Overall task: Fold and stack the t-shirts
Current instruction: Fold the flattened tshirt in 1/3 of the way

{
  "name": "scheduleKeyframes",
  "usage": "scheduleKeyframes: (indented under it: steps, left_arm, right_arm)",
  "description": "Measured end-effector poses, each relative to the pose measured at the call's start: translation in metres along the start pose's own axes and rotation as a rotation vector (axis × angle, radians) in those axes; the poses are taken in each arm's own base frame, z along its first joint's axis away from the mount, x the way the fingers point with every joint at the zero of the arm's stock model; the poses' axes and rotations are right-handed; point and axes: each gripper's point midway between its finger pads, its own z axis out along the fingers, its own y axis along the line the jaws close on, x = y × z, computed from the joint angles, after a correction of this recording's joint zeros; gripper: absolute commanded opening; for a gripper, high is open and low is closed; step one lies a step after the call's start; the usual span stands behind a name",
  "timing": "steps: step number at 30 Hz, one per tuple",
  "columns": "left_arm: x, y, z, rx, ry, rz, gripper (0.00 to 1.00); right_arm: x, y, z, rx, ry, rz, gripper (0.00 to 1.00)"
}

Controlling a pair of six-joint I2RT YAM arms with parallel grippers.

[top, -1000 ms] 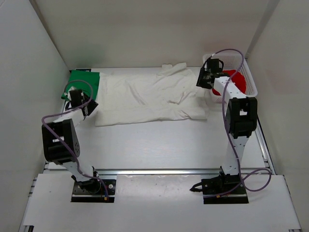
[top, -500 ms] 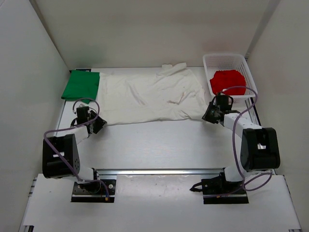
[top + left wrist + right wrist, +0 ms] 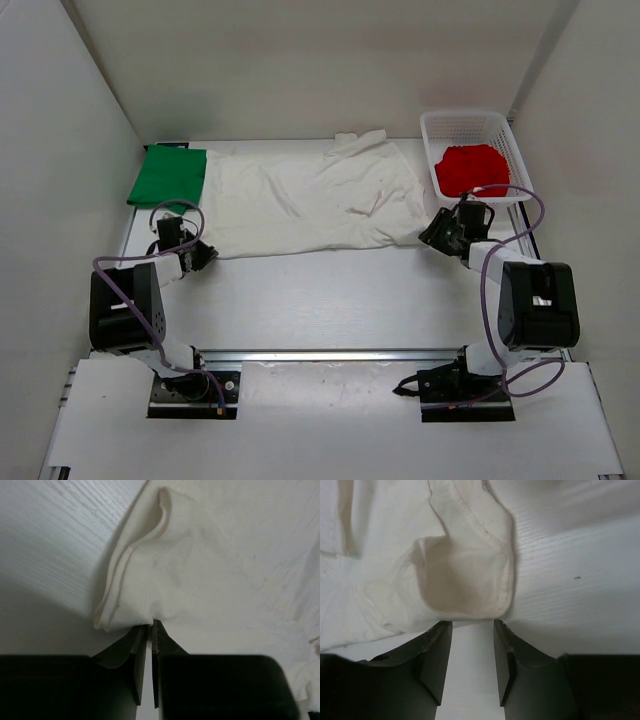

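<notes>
1. White t-shirt [image 3: 310, 200]: spread flat on the table [image 3: 320, 300], its long axis running left to right. The straight bottom edge points toward the left arm. The sleeved end points toward the right arm, with one sleeve reaching to the far edge.
2. Green t-shirt [image 3: 167, 176]: folded into a neat rectangle at the far left corner. It lies just beside the white t-shirt's left edge.
3. Red t-shirt [image 3: 472, 168]: lies bunched inside the white mesh basket [image 3: 468, 116] at the far right of the table.
4. Left gripper [image 3: 150, 626]: set low at the near left corner of the white t-shirt. Its jaws are drawn almost together, with only a thin slit between them. They nip the hemmed corner at their tips, and the cloth rises from them in a doubled, rolled fold.
5. Right gripper [image 3: 472, 625]: set low at the near right corner of the same shirt. Its jaws stand spread, with bare table showing between them. A stitched, cupped flap of cloth lies right at the fingertips and is not clamped.
6. Surface of the white t-shirt: cream-white and softly creased, with shallow wrinkles across the middle. The near edge curves slightly between the two grippers.
</notes>
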Motion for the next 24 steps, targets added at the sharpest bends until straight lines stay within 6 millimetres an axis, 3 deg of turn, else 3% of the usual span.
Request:
scheduleKeyframes:
  steps: [3, 6, 9, 13, 15, 18, 22, 24]
  left_arm:
    - [-0.001, -0.001, 0.005, -0.004, 0.003, -0.003, 0.08]
    - [-0.005, -0.002, 0.008, -0.01, -0.004, -0.002, 0.0]
    - [-0.01, -0.005, 0.011, -0.015, -0.004, -0.001, 0.0]
    - [-0.017, -0.007, 0.017, -0.023, -0.005, -0.004, 0.0]
    - [-0.019, -0.007, 0.019, -0.025, -0.007, -0.007, 0.0]
    - [-0.02, -0.006, 0.018, -0.027, -0.01, -0.011, 0.0]
    - [-0.02, -0.006, 0.019, -0.028, -0.01, -0.007, 0.0]
    - [-0.019, -0.007, 0.019, -0.027, -0.009, -0.005, 0.0]
  right_arm:
    - [-0.002, -0.001, 0.007, -0.01, -0.001, 0.006, 0.25]
    - [-0.002, -0.009, 0.019, -0.004, 0.012, 0.041, 0.21]
    - [-0.011, -0.014, 0.026, 0.001, 0.004, 0.064, 0.22]
    - [-0.029, -0.013, 0.03, 0.023, -0.035, 0.059, 0.34]
    - [-0.033, -0.012, 0.03, 0.032, -0.053, 0.051, 0.35]
    - [-0.021, -0.008, 0.021, 0.031, -0.061, 0.043, 0.38]
    - [0.014, -0.01, 0.006, 0.026, -0.02, 0.043, 0.38]
    - [0.016, -0.012, 0.008, 0.027, -0.008, 0.058, 0.37]
